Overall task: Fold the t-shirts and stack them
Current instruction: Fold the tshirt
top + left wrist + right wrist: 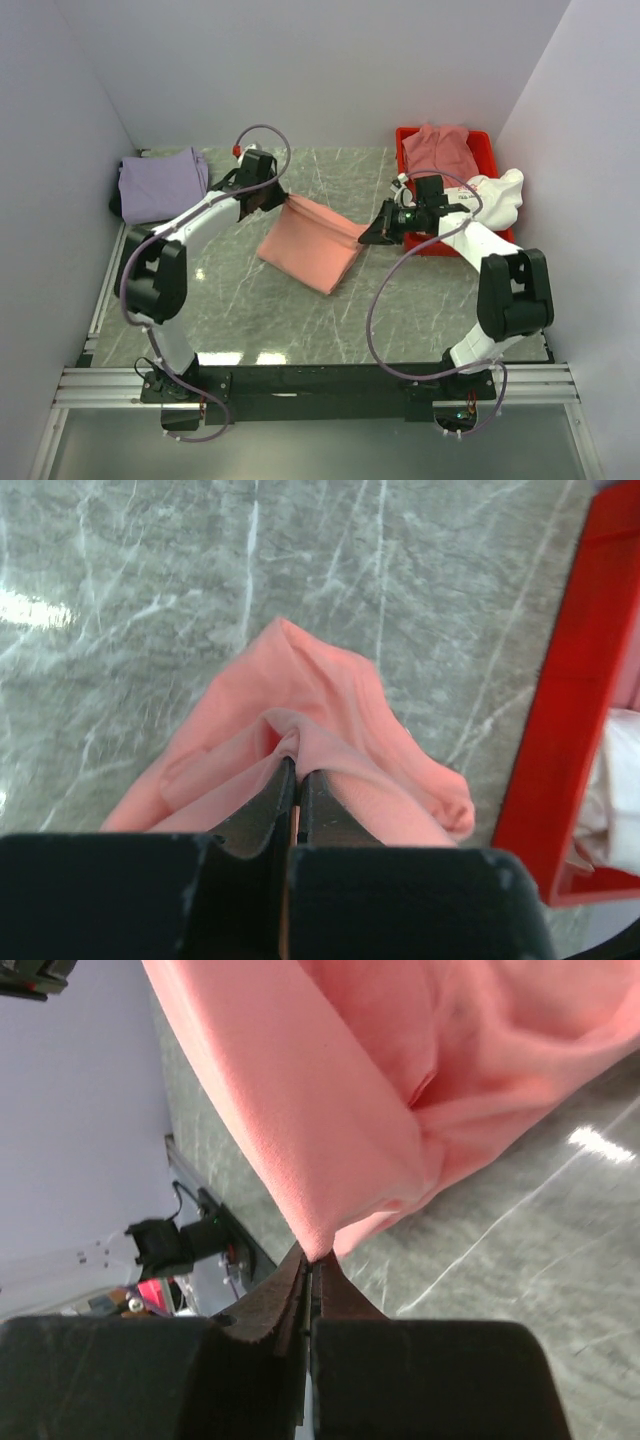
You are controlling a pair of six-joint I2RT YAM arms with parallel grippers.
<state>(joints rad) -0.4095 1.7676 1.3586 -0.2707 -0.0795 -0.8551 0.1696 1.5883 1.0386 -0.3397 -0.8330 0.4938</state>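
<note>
The salmon-pink t-shirt [312,243] hangs stretched between both grippers over the middle of the table, its lower edge near the surface. My left gripper [283,200] is shut on its upper left corner; the pinched cloth shows in the left wrist view [330,730]. My right gripper [368,236] is shut on its right corner, seen in the right wrist view [320,1120]. A lavender t-shirt [160,183] lies folded at the far left. A dusty rose t-shirt [440,150] and a white t-shirt [497,196] lie in the red bin [406,140].
The red plastic bin stands at the far right, close behind my right arm; its wall shows in the left wrist view [565,720]. White walls close in the table on three sides. A metal rail [110,270] runs along the left edge.
</note>
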